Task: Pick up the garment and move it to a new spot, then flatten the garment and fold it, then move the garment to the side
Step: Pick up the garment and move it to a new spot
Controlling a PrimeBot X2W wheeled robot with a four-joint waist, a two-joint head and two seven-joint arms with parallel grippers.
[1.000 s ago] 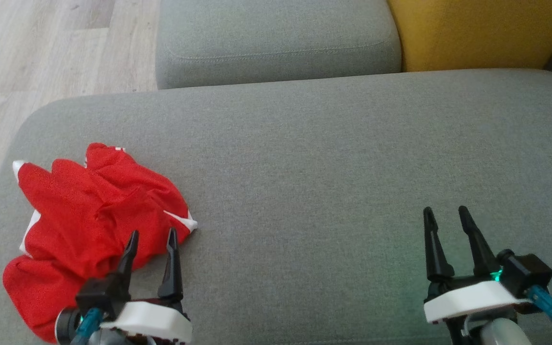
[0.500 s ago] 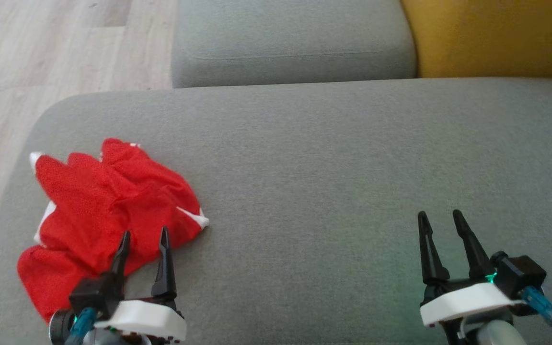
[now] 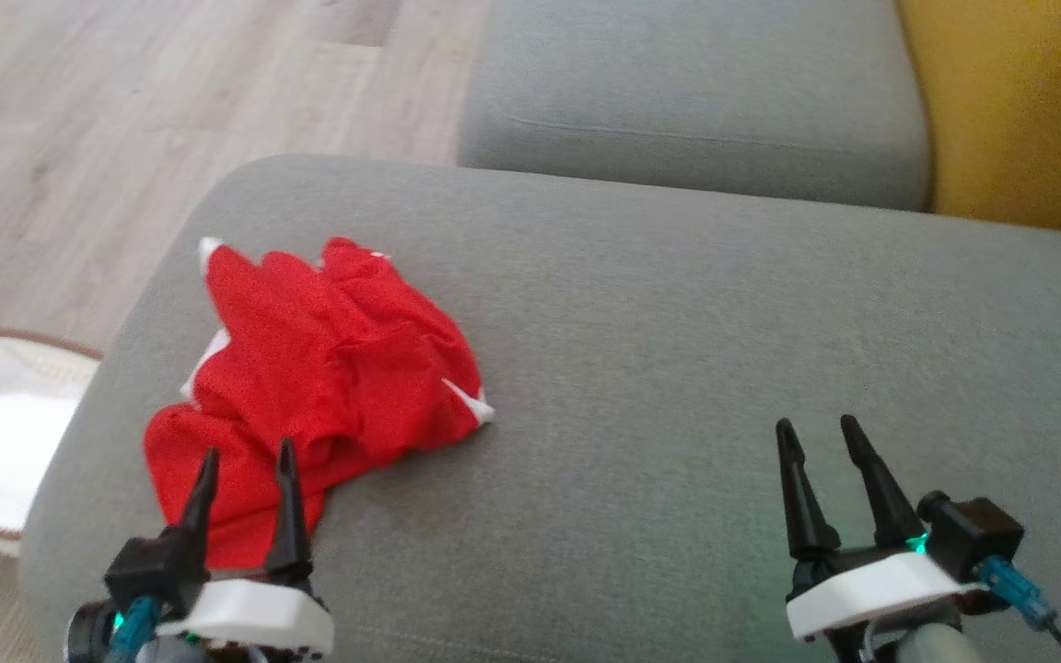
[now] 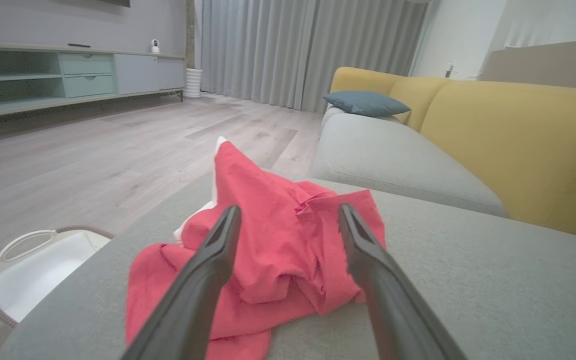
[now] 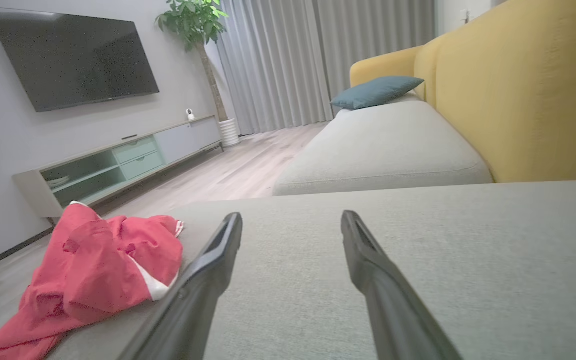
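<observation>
Head view has swung left, so the crumpled red garment (image 3: pixel 328 368) sits nearer centre frame, with left tool (image 3: pixel 247 448) and right tool (image 3: pixel 814 422) spread wide, empty, pickup seemingly next.

There is one red garment (image 3: pixel 328 368); two grippers, the left gripper (image 3: pixel 247 449) and the right gripper (image 3: pixel 815 424); two grey seat cushions (image 3: pixel 678 322); one white basket (image 3: pixel 29 335); one blue pillow (image 5: pixel 377 90); one television (image 5: pixel 73 55); one potted plant (image 5: pixel 193 20).

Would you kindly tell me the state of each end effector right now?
Left end effector: open, empty, by the garment.
Right end effector: open, empty.
</observation>
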